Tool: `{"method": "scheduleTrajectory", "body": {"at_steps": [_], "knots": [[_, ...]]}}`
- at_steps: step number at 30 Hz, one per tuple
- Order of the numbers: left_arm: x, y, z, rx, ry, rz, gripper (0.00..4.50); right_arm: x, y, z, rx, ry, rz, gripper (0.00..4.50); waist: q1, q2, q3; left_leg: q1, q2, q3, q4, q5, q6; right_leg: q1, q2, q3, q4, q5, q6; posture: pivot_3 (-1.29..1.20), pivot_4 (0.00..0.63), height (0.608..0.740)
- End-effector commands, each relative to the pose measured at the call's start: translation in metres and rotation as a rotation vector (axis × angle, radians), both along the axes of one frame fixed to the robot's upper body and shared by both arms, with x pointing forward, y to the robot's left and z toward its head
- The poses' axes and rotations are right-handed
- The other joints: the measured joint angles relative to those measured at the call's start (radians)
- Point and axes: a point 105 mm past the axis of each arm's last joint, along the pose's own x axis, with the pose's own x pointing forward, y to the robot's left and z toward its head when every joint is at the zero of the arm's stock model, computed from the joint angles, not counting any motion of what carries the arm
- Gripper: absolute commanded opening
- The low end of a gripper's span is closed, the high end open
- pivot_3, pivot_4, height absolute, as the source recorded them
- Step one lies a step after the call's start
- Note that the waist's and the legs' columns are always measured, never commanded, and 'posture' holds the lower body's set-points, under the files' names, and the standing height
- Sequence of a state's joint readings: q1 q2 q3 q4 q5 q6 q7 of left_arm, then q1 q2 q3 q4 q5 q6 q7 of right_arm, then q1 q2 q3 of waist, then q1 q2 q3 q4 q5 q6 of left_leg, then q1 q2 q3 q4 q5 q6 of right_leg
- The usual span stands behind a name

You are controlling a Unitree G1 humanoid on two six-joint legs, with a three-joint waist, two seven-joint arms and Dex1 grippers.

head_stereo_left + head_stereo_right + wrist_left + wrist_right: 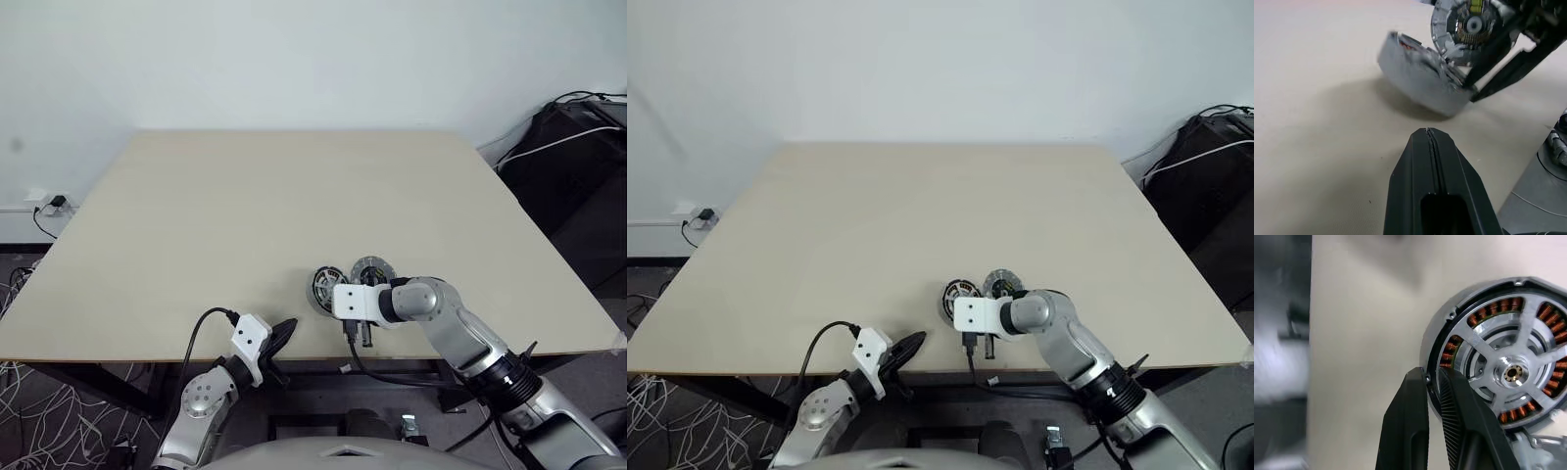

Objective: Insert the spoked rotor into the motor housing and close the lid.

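Black right claw (1432,379) fingers hide the motor housing's (1449,328) rim.

Pale beige tabletop (245,225). Silver housing (1508,352) rings copper-orange windings (1484,316) under a shiny spoked rotor (1513,372). Black claws, left (1432,147) and right (1432,382).

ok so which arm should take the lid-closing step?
Probably right: the right gripper already pinches the motor housing rim, with the lid beside it. The left gripper sits shut at the table edge.

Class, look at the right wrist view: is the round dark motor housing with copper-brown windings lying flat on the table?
No. The motor housing is tipped up on edge, its rim pinched by the right gripper.
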State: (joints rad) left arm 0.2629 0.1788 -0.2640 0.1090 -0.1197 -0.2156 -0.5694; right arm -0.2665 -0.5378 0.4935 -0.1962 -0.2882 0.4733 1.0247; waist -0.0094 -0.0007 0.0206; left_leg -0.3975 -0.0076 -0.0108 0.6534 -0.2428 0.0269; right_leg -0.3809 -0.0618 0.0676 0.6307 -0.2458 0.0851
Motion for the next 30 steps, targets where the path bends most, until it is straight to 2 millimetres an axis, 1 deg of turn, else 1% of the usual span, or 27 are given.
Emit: {"method": "scheduleTrajectory", "body": {"at_steps": [1, 5, 9, 15, 17, 20, 26, 30], "knots": [[0.006, -0.006, 0.016, -0.021, -0.057, -0.018, 0.00, 0.008, 0.003, 0.021, 0.084, -0.012, -0.119, 0.11, 0.000, 0.000, 0.000, 0.000, 0.000, 0.000, 0.000, 0.000, 0.000, 0.000, 0.000, 0.000, 0.000, 0.000, 0.000, 0.00, 0.000, 0.740], [0.006, -0.005, 0.015, -0.019, -0.055, -0.020, 0.00, 0.001, 0.004, 0.021, 0.097, 0.057, -0.155, 0.11, 0.000, 0.000, 0.000, 0.000, 0.000, 0.000, 0.000, 0.000, 0.000, 0.000, -0.001, 0.000, 0.000, 0.000, 0.000, 0.00, 0.000, 0.740], [0.005, -0.004, 0.014, -0.017, -0.049, -0.019, 0.00, -0.003, 0.001, 0.025, 0.092, 0.067, -0.148, 0.11, -0.001, 0.000, 0.000, 0.000, 0.000, 0.000, 0.000, 0.000, 0.000, 0.000, -0.001, 0.000, 0.000, 0.000, 0.000, 0.00, 0.000, 0.740], [0.005, -0.004, 0.012, -0.016, -0.045, -0.022, 0.00, -0.018, 0.005, 0.032, 0.106, 0.116, -0.084, 0.11, -0.001, 0.000, 0.000, -0.001, 0.000, 0.000, 0.000, 0.000, 0.000, -0.001, -0.001, 0.000, 0.000, 0.000, 0.000, 0.00, 0.000, 0.740], [0.005, -0.005, 0.012, -0.016, -0.045, -0.025, 0.00, -0.020, 0.006, 0.031, 0.103, 0.124, -0.077, 0.11, -0.003, 0.000, 0.001, -0.001, 0.000, 0.000, 0.000, 0.000, 0.000, -0.001, -0.001, 0.000, 0.000, 0.000, 0.000, 0.00, 0.000, 0.740], [0.005, -0.006, 0.012, -0.017, -0.045, -0.029, 0.00, -0.016, 0.009, 0.025, 0.099, 0.124, -0.107, 0.11, -0.002, 0.000, 0.001, -0.001, 0.000, 0.000, 0.000, 0.000, 0.000, -0.001, 0.000, 0.000, 0.000, 0.000, 0.000, 0.00, 0.000, 0.740], [0.005, -0.005, 0.009, -0.018, -0.040, -0.027, 0.00, -0.002, 0.024, 0.013, 0.115, 0.106, -0.171, 0.11, -0.003, -0.001, 0.001, 0.000, 0.000, 0.000, 0.000, 0.000, 0.000, -0.001, 0.000, 0.000, 0.000, 0.000, 0.000, 0.00, 0.000, 0.740], [0.005, -0.004, 0.008, -0.017, -0.038, -0.021, 0.00, 0.004, 0.032, 0.008, 0.116, 0.091, -0.191, 0.11, -0.001, -0.001, 0.001, -0.001, 0.000, 0.000, 0.000, 0.000, 0.000, -0.001, 0.000, 0.000, 0.000, 0.000, 0.000, 0.00, 0.000, 0.740]]}}
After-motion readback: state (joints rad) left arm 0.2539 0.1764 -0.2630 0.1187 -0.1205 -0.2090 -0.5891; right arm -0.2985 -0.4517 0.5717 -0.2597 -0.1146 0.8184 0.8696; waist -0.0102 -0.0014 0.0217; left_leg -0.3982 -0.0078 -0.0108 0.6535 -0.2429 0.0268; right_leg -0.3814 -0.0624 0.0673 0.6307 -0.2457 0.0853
